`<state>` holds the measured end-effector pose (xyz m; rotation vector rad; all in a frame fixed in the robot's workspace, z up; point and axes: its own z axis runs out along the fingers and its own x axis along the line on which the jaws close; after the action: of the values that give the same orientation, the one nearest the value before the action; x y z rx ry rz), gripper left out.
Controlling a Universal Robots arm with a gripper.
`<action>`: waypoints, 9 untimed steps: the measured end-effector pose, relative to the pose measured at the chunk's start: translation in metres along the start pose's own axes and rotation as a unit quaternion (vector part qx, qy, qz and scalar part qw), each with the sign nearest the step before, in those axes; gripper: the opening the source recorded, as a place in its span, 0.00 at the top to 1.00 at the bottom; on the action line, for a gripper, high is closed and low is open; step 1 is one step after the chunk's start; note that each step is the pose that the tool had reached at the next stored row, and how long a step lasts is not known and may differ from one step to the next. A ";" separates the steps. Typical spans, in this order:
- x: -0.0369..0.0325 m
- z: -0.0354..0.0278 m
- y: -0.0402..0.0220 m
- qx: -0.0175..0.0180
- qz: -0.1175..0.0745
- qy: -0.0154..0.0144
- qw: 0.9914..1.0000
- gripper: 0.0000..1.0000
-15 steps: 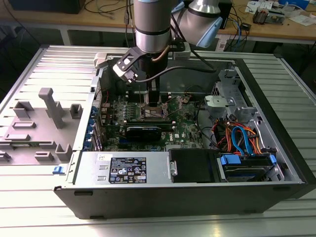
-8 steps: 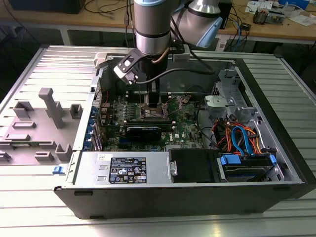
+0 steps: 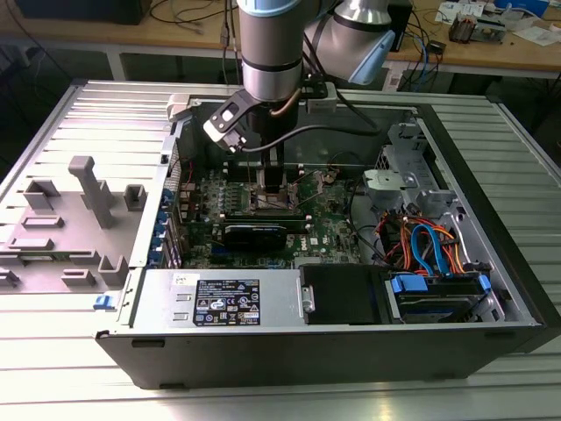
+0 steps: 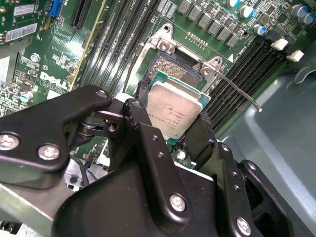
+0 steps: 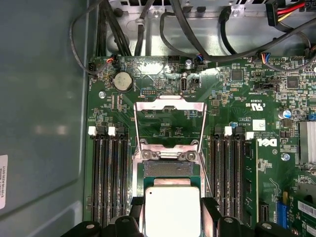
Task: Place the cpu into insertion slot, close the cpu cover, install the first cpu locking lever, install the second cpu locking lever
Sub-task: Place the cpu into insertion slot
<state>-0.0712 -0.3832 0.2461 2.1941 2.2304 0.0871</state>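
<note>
The hand [image 4: 173, 124] is clamped on the cpu [image 4: 175, 106], faint print uppermost, over the insertion slot [image 4: 170, 69].

Arm [image 3: 272, 53]: thick cylindrical segments in brushed silver-grey, with pale blue caps at the joints.
Wrist camera [image 3: 230, 123]: small black-and-white block fixed on a bracket beside the wrist.
Cable [image 3: 316, 128]: thin dark lead running off the wrist housing.
Claw [image 4: 174, 113]: matte black, built of flat linkage plates with rounded ends.
Screws [image 4: 48, 152]: bright silver cross-head screws at the pivots, with small bare holes along the links.
Fingers [image 4: 202, 136]: two narrow black bars, plain and unmarked in both wrist views.
</note>
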 end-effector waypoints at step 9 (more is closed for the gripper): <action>0.0000 0.0001 0.0000 0.000 0.000 0.000 1.000 0.46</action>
<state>-0.0712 -0.3832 0.2460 2.1950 2.2296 0.0874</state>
